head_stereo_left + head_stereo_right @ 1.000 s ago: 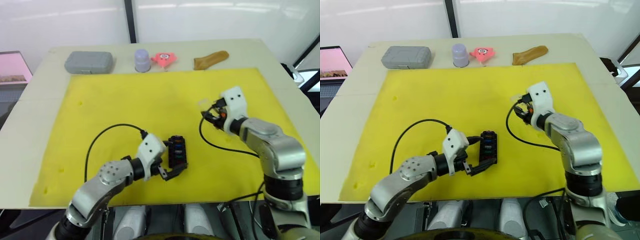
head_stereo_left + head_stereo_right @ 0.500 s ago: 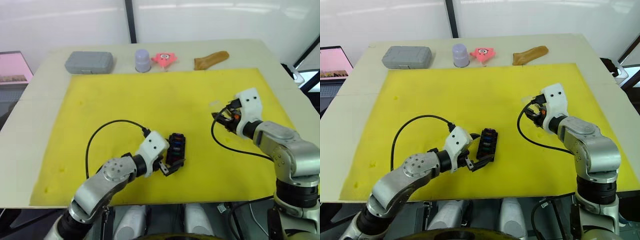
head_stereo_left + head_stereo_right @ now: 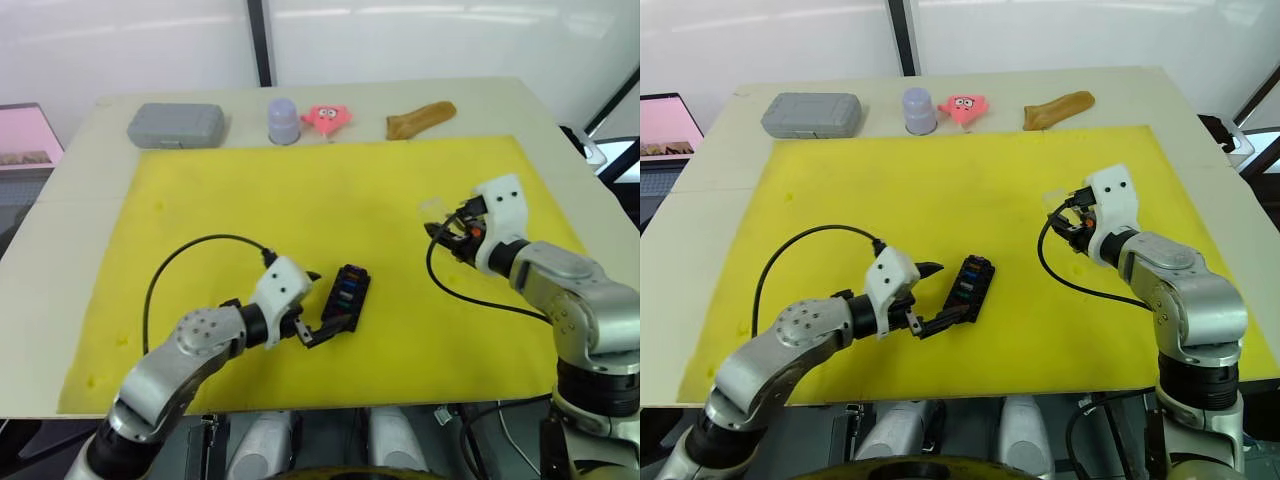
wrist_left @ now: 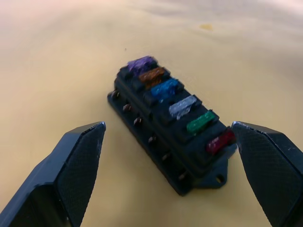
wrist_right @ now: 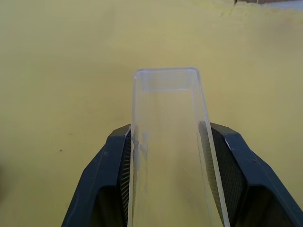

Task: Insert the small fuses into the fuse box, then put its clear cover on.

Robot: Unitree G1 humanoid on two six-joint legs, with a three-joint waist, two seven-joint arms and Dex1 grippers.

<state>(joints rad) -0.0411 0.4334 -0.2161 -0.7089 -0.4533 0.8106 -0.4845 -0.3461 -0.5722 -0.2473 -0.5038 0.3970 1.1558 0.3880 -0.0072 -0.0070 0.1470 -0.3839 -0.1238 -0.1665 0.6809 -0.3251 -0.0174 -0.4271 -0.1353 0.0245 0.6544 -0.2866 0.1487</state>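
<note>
The black fuse box [image 3: 346,297] lies on the yellow mat [image 3: 300,200], toward its near middle. A row of small fuses [image 4: 176,101] sits in its slots: purple, tan, teal, white, green and red. My left gripper [image 3: 320,304] is open just left of the box, one finger on each side of its near end and neither touching it. At the right of the mat, my right gripper [image 3: 448,224] is shut on the clear cover [image 5: 165,94]. The cover sticks out forward between the pads, just above the mat.
Along the table's far edge, beyond the mat, are a grey case [image 3: 176,124], a lavender cup [image 3: 283,120], a pink star toy [image 3: 327,117] and a brown object [image 3: 421,119]. A pink screen [image 3: 25,130] stands off the table's left side.
My left gripper has drawn back to the left, away from the fuse box, and the box has turned slightly. My right gripper carried the cover a little to the right, then held still.
</note>
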